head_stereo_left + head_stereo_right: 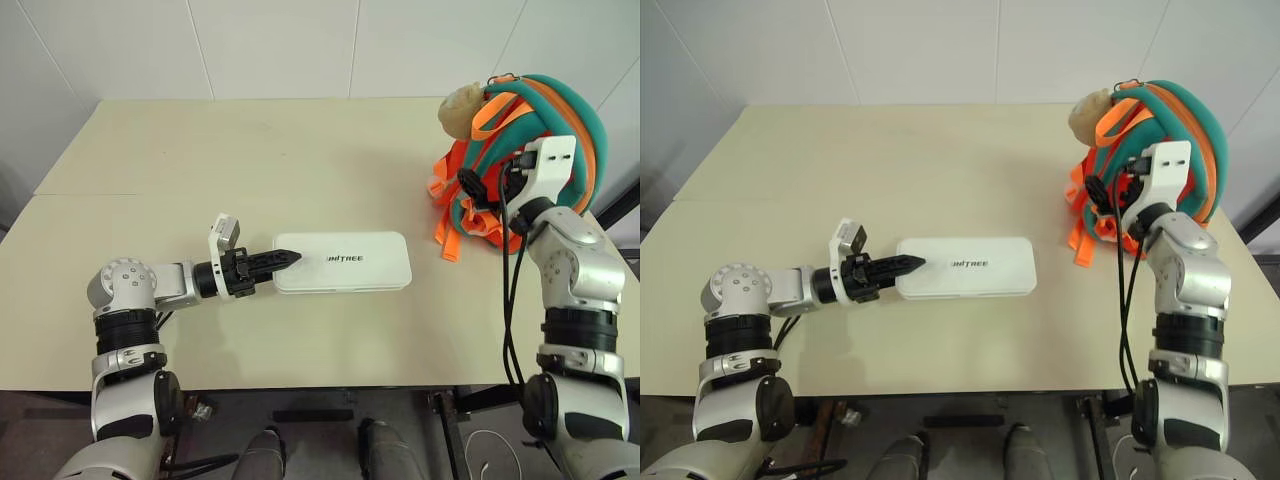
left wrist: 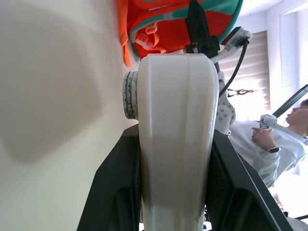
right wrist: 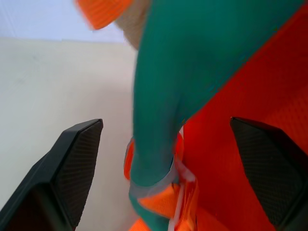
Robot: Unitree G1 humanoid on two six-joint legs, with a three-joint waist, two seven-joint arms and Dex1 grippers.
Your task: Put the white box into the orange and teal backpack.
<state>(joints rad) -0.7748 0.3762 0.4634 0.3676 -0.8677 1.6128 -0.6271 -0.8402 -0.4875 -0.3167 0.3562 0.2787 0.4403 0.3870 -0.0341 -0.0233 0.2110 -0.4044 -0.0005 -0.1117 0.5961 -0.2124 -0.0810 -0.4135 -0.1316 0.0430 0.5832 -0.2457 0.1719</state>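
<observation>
The white box [image 1: 342, 262] is held flat and lengthwise above the middle of the table, dark lettering on its lid. My left gripper [image 1: 285, 259] is shut on its left end; in the left wrist view the box [image 2: 175, 120] sits clamped between both black fingers [image 2: 115, 192]. The orange and teal backpack [image 1: 545, 130] stands at the table's far right, a beige plush toy [image 1: 460, 110] on its top left. My right gripper [image 1: 495, 180] is open against the backpack's front, and a teal strap [image 3: 163, 96] runs between its spread fingers [image 3: 72, 159].
The beige table [image 1: 250, 160] has free room between the box and the backpack. Orange webbing straps [image 1: 447, 235] trail from the backpack onto the tabletop. A seated person [image 2: 284, 139] shows beyond the table in the left wrist view.
</observation>
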